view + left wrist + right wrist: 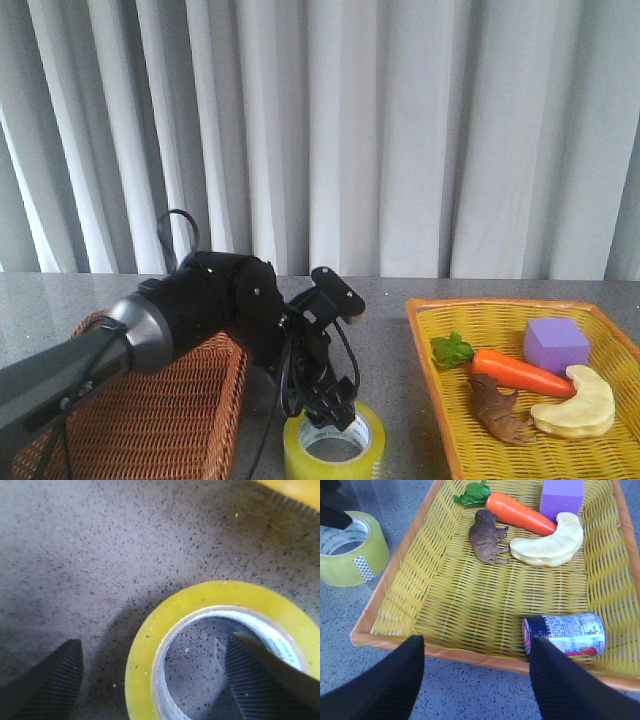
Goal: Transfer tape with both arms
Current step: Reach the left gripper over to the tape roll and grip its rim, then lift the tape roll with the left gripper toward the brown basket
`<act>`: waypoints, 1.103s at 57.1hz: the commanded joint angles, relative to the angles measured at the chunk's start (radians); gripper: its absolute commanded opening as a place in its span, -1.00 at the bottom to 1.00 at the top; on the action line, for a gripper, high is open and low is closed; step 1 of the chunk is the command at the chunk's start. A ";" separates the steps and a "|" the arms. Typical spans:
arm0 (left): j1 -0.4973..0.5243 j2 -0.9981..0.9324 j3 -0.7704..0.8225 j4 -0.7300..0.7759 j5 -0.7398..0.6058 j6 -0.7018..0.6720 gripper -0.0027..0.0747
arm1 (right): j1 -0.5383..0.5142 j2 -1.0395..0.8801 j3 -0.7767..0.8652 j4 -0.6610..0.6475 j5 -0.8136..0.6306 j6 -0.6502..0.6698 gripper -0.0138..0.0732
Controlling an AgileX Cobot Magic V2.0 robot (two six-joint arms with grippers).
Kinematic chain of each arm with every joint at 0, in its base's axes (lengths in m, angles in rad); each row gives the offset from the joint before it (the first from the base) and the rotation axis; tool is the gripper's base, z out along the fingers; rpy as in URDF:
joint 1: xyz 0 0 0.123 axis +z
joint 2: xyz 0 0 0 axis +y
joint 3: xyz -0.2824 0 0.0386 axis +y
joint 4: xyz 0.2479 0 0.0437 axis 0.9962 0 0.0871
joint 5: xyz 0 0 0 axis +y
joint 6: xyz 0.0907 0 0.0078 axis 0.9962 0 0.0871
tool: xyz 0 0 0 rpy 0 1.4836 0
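- Brown wicker basket (190, 400) sits far left on the grey speckled counter (400, 400); the left arm (190, 310) reaches over it toward the middle.
- Left claw (330, 412) is down on the tape (334, 445), which lies flat on the counter between the two baskets, near the front edge.
- Left wrist view: the claw (155, 680) is spread, not yet closed. One finger (47, 677) stands outside the yellow wall of the roll (200, 610), the other (265, 680) is inside the core. The wall lies between them.
- Step in hand, as I judge it: the first pickup, at the moment before the squeeze. Next move calls for closing on the wall, then lifting straight up for the hand-over.
- Yellow basket (440, 400) sits just right of the tape; a sideways swing could clip its rim.
- It holds a carrot (520, 372), purple block (556, 343), pale crescent toy (575, 405), brown animal figure (497, 408), and a small can (565, 634) on its side.
- Right claw (475, 680) hangs released over that basket's near rim, holding nothing, well apart from the tape (350, 550).
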 commanded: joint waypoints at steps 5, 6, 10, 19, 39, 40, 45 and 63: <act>-0.005 -0.014 -0.035 -0.001 -0.038 -0.005 0.48 | -0.006 0.000 -0.027 -0.007 -0.058 -0.006 0.34; -0.005 -0.010 -0.035 0.003 -0.038 -0.005 0.47 | -0.006 0.000 -0.027 -0.007 -0.058 -0.006 0.34; -0.005 0.001 -0.035 0.004 -0.038 -0.005 0.41 | -0.006 0.000 -0.027 -0.007 -0.058 -0.006 0.34; -0.005 0.004 -0.035 0.004 -0.038 -0.006 0.17 | -0.006 0.000 -0.027 -0.007 -0.057 -0.006 0.34; -0.005 -0.005 -0.035 0.000 -0.015 -0.007 -0.48 | -0.006 0.000 -0.027 -0.007 -0.057 -0.006 0.34; -0.005 -0.007 -0.035 0.000 -0.012 -0.007 -0.49 | -0.006 0.000 -0.027 -0.007 -0.057 -0.006 0.34; -0.005 -0.020 -0.035 -0.001 0.005 -0.008 -0.53 | -0.006 0.000 -0.027 -0.007 -0.058 -0.006 0.34; -0.004 -0.130 -0.115 0.013 0.065 -0.048 -0.52 | -0.006 0.000 -0.027 -0.007 -0.058 -0.006 0.34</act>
